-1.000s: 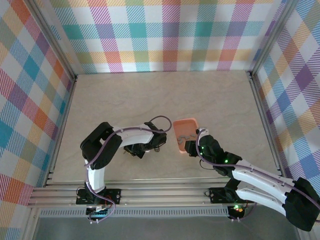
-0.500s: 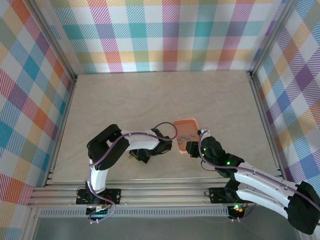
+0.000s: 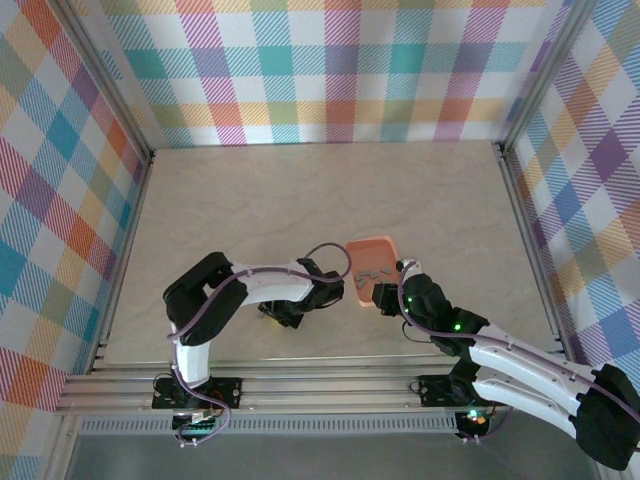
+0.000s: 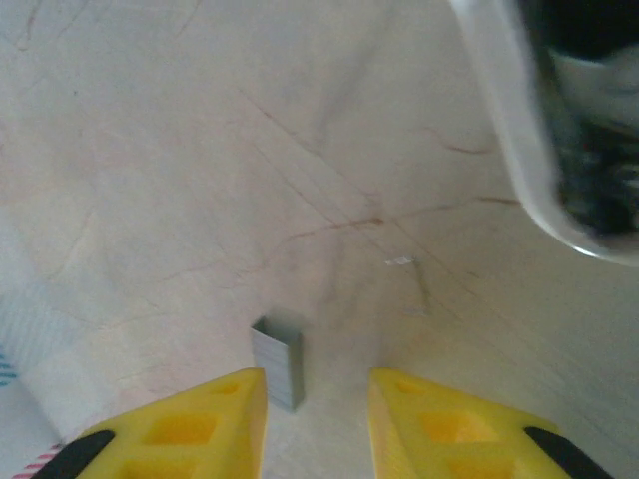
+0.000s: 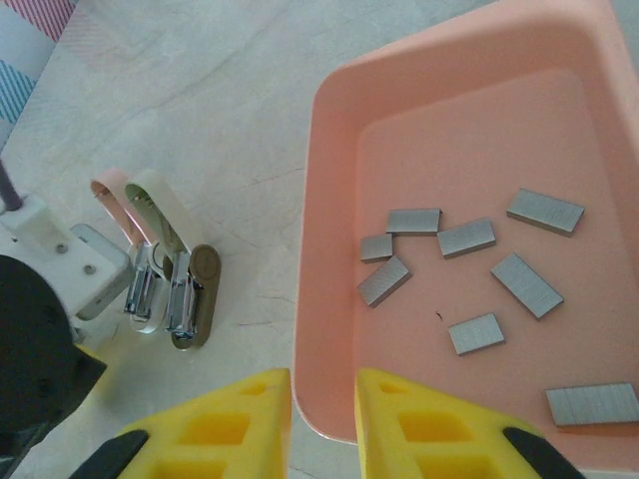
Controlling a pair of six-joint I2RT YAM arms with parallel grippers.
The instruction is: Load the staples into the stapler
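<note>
Several grey staples [image 5: 466,238] lie loose in the salmon-orange tray [image 5: 332,200]. My right gripper [image 5: 322,419] is part open above the tray's rim, gripping nothing. Left of the tray the stapler [image 5: 200,274], grey with a pale top, lies beside a white-and-pink one [image 5: 125,205]. One more staple strip [image 4: 278,361] rests on the table between the tips of my left gripper [image 4: 317,419], close to the left finger [image 4: 200,424]. The jaws stand apart and hold nothing. From above, the left gripper [image 3: 272,313] sits left of the tray [image 3: 358,246].
A blurred dark thing with a pale rim [image 4: 569,130] hangs at the top right of the left wrist view. The two arms meet near the middle of the marbled table [image 3: 300,190]. Plaid walls and metal rails [image 3: 130,260] close the sides.
My left gripper has opened and let the staple strip go onto the table. Its arm first reached right, then its elbow drew back. The right gripper has stayed still above the tray's rim.
</note>
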